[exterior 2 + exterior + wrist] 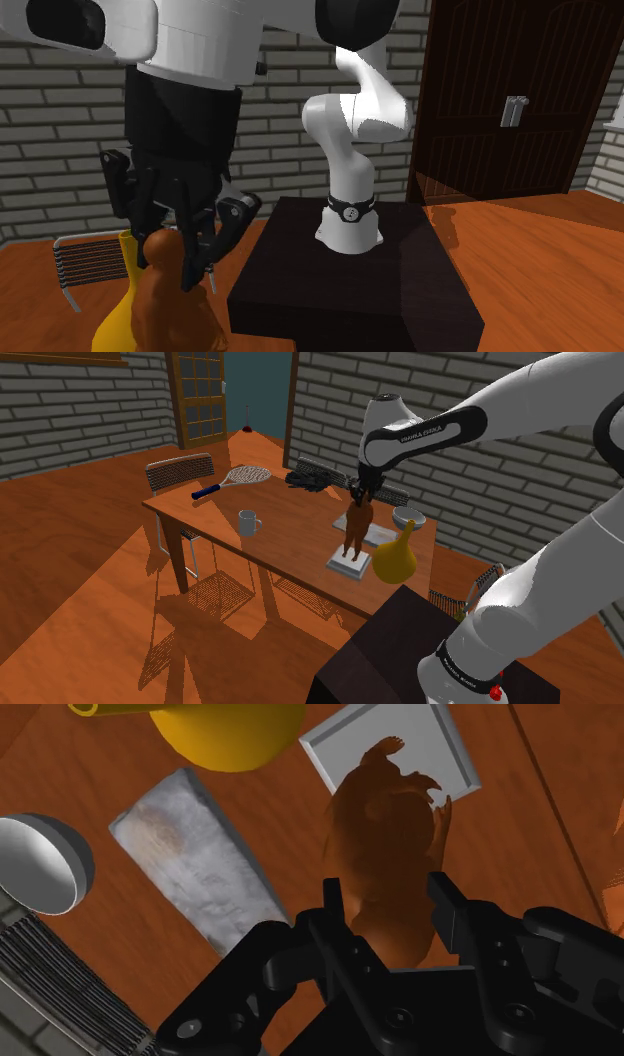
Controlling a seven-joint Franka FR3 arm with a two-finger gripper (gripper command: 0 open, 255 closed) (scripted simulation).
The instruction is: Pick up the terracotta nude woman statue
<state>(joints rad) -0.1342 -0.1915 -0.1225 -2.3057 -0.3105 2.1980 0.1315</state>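
1. Gripper (pixel 385 894): I read it as clenched on the statue (pixel 385 834). In the wrist view the two black fingers (pixel 334 904) stand apart, and the upper part of the reddish-brown figure fills the gap between them, with each finger against one side of it.

2. Task object: in the shoulder view the statue stands upright directly under the gripper. Its feet meet a flat white plinth (pixel 445 749), which lies on the wooden table (pixel 290 537), at the end of the table nearest the stand. I cannot tell whether the feet have left the plinth.

3. Close neighbours:
- A yellow vase (pixel 230 734) stands just beside the plinth.
- A grey slab (pixel 195 854) lies flat on the table near the statue.
- A grey bowl (pixel 35 864) sits beyond the slab.

4. Farther along the table:
- A grey mug (pixel 248 522) stands well apart from the statue, towards the shoulder view's left.
- A racket (pixel 240 477) lies at the far edge.
- A mesh-backed chair (pixel 180 472) is drawn up to the far end.

5. Rig: the white arm (pixel 350 120) rises from the dark stand (pixel 340 290) and arches over to the gripper. Grey brick walls enclose the room.
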